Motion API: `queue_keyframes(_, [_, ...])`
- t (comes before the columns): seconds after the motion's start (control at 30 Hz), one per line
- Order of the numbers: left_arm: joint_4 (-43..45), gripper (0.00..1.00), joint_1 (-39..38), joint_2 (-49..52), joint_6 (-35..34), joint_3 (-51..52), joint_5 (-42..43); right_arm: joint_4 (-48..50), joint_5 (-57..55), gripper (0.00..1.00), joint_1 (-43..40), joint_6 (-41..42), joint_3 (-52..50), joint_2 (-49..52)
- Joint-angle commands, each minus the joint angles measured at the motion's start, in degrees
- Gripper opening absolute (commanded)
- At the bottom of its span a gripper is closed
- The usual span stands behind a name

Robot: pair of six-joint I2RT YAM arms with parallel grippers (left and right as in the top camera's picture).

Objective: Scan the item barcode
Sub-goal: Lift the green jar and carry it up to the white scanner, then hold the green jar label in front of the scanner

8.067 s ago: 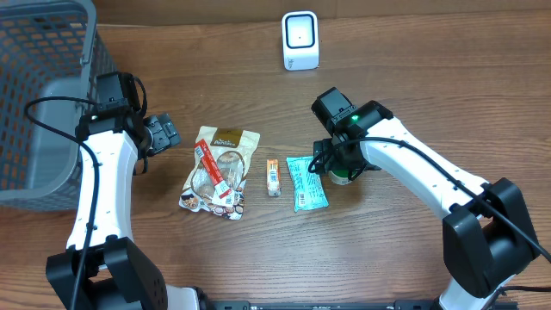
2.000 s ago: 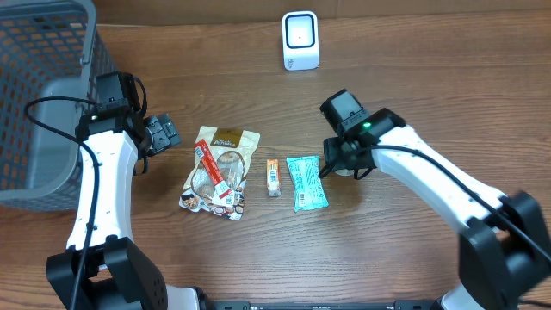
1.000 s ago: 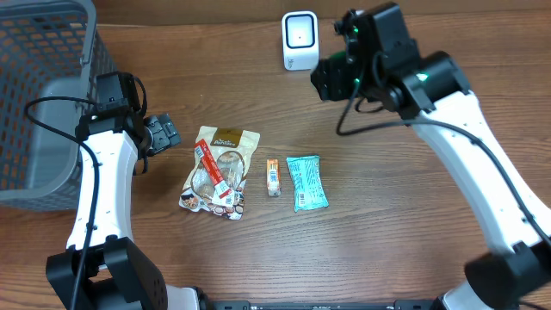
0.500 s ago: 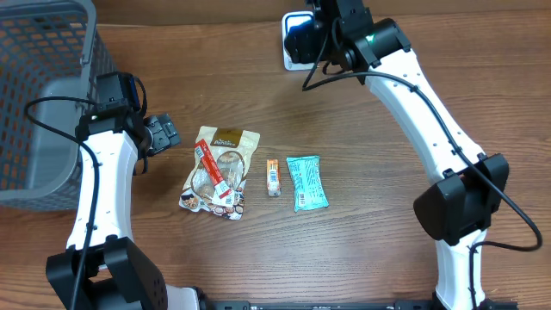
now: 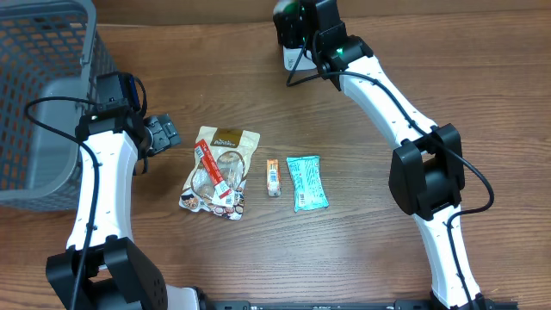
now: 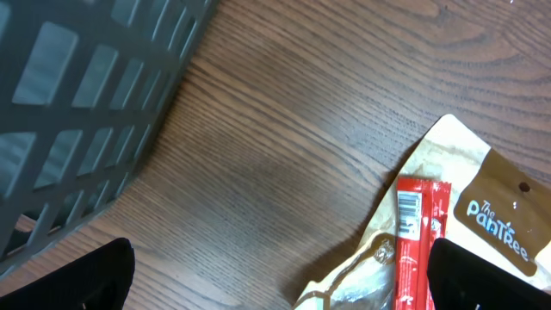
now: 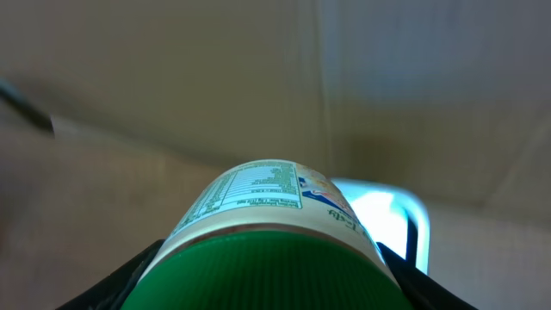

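I had the grey basket (image 5: 34,86) at the left edge of the table (image 5: 482,86). My left gripper (image 5: 164,133) hung just beside it, jaws wide apart and empty. The right gripper (image 5: 291,21) sat at the far edge, clamped on the green-lidded bottle (image 7: 275,215), which it held in front of the lit white scanner (image 7: 392,215). Mid-table lay the snack pouch (image 5: 219,172), a teal packet (image 5: 306,182) and a small orange bar (image 5: 273,176).
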State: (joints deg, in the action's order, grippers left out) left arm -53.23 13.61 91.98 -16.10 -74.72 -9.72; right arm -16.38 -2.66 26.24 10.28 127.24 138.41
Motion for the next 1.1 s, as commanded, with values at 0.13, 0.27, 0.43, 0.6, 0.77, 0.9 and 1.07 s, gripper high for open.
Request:
queue_keyframes(0.13, [-0.07,1.00,-0.13,-0.48,0.66,-0.33,-0.79,8.61,-9.22,0.13,-0.39,-0.50,1.31,1.36])
queue_keyframes(0.27, [-0.07,1.00,-0.13,-0.48,0.66,-0.33,-0.79,12.26,-9.33,0.04,-0.39,-0.50,1.31,3.93])
queue_keyframes(0.43, [-0.07,1.00,-0.13,-0.48,0.66,-0.33,-0.79,17.81,-9.33,0.04,-0.79,-0.39,1.31,7.50])
queue_keyframes(0.6, [-0.07,1.00,-0.13,-0.48,0.66,-0.33,-0.79,20.52,-9.33,0.04,-1.25,0.39,1.31,8.98])
queue_keyframes(0.77, [-0.07,1.00,-0.13,-0.48,0.66,-0.33,-0.79,22.67,-9.35,0.04,-1.36,0.37,1.31,9.90])
queue_keyframes(0.9, [-0.07,1.00,-0.13,-0.48,0.66,-0.33,-0.79,23.21,-9.33,0.04,-1.81,2.10,1.31,10.36])
queue_keyframes(1.07, [-0.07,1.00,-0.13,-0.48,0.66,-0.33,-0.79,23.71,-9.33,0.04,-2.45,6.36,1.31,11.21])
